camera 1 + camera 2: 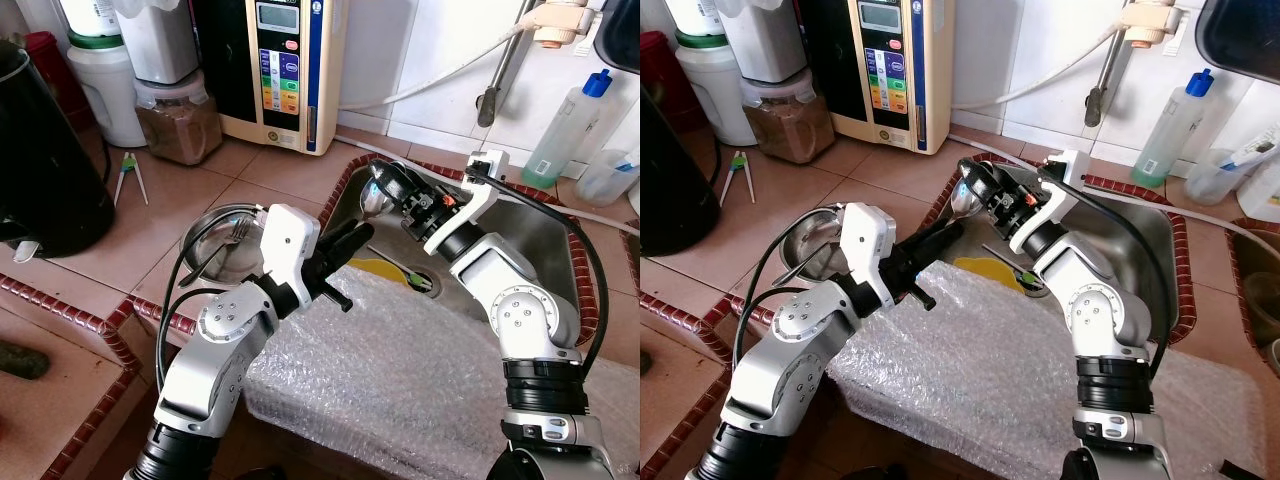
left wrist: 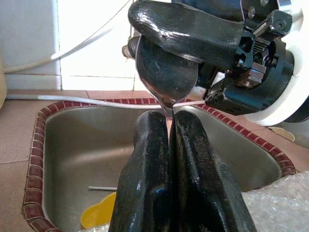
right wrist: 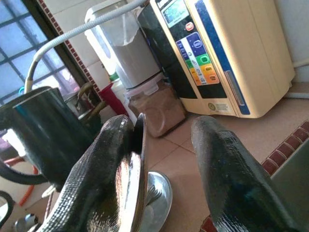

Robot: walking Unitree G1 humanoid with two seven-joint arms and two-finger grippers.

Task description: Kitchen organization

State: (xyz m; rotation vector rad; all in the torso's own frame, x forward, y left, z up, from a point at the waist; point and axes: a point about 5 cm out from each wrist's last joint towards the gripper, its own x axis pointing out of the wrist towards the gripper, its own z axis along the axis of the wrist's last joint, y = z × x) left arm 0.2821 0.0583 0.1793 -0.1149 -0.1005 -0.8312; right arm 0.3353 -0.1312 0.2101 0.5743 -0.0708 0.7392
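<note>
The left gripper (image 2: 170, 145) pinches the handle of the spoon (image 2: 166, 72) tight, above the sink (image 1: 545, 225). The right gripper (image 3: 164, 145) has its fingers apart around the bowl. The left one should let go only once the right one squeezes firmly

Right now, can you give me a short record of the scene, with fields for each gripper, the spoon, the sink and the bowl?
left gripper: shut on the spoon handle, above the sink edge
right gripper: open, one finger lying against the spoon bowl
spoon: held up over the sink, between both grippers
sink: steel, with a yellow item inside and bubble wrap over its near edge
bowl: steel, on the tiled counter beside the sink, with a fork in it
</note>
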